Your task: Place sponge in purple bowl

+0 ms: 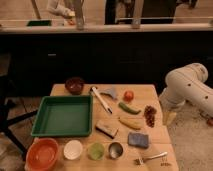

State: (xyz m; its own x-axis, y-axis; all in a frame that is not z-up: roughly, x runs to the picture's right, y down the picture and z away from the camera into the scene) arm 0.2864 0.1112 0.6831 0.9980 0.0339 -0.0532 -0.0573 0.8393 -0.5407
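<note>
One view only, looking down on the wooden tabletop.

The sponge lies flat toward the near right corner, with nothing touching it. Just beyond it is a yellow banana-like piece, and a fork lies along the near edge just in front of it. To its left sits a brown-and-tan block.

The purple bowl is way over at the far left corner, upright, well apart from the sponge. A green tray fills the left side between that bowl and the near edge.

Along the near edge, left to right, stand an orange bowl, a white bowl, a green cup and a metal cup.

Mid-table, a white-handled tool runs diagonally beside the tray. A red round fruit sits toward the far edge, with a green vegetable just in front of it. Dark grapes sit by the right edge.

The white arm bends in from the right, off the tabletop. The pincer hangs well up just outside the right edge, beside the grapes and clear of everything. Whether it is spread or pressed together, I cannot tell.
</note>
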